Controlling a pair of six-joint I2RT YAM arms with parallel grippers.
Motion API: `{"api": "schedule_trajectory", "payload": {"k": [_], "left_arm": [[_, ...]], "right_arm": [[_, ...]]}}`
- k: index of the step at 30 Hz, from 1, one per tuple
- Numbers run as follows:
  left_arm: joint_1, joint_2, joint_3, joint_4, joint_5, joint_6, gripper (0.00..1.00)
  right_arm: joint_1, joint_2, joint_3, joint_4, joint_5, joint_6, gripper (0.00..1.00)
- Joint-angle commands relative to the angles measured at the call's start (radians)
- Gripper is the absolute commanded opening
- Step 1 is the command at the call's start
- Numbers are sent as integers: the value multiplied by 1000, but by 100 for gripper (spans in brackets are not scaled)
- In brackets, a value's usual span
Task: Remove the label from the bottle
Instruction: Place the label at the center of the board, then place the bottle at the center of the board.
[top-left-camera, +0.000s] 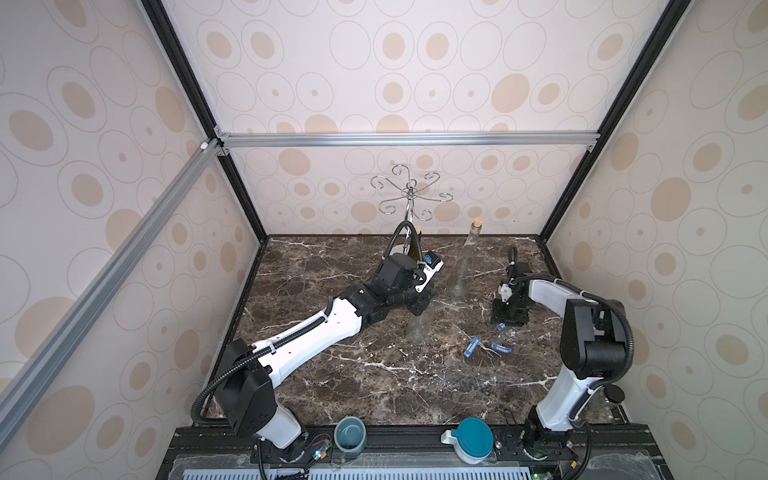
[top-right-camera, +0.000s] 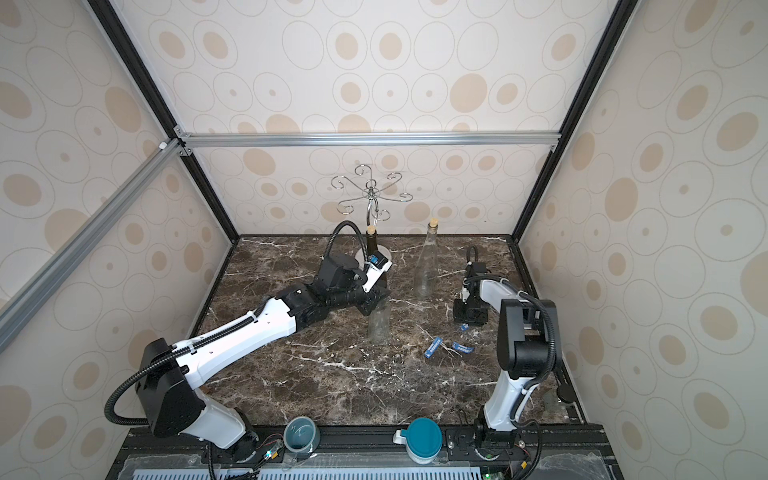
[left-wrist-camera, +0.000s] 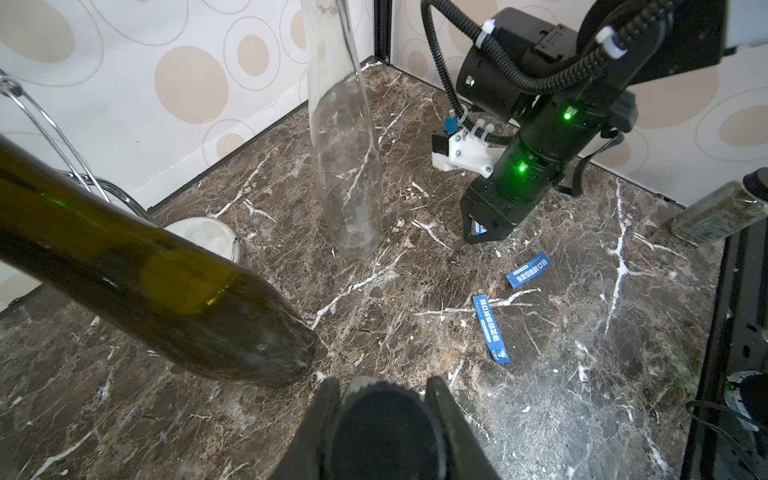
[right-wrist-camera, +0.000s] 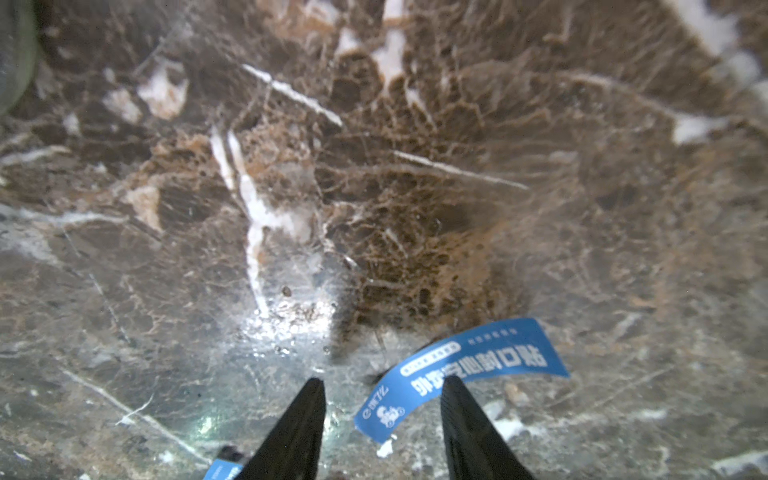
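Bottle (top-left-camera: 417, 328), clear, upright mid-table, top clamped by left gripper (left-wrist-camera: 384, 388) to steady it; label (right-wrist-camera: 478, 361), blue, off bottle, between parted jaws of right gripper (right-wrist-camera: 380, 386), low over table (top-left-camera: 374, 395), apparently for discarding beside other strips (top-left-camera: 471, 347)

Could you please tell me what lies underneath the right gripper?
Beneath the right gripper, jaws apart, a curled blue label lies on the table. A second blue strip shows only a corner beside one finger; the bottom edge of the view cuts off the rest. Whether the label touches a fingertip is unclear.
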Motion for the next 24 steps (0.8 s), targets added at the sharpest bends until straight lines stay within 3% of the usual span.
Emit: {"api": "schedule_trajectory", "payload": {"k": [1,6,14,24], "left_arm": [[-6,-5,40,8,-35,21,16],[-6,-1,56,10,-71,4,14],[4,5,90,-1,-121,-22,13],[69,-25,76,14,-110,-73,11]], "right_arm": [[-4,-64,6,-14,-21,1,49],[-2,-118,-14,-21,-46,13,51],[-2,-260,-71,-26,-100,55,62],[4,-411,-109,-35,-151,77,68]]}}
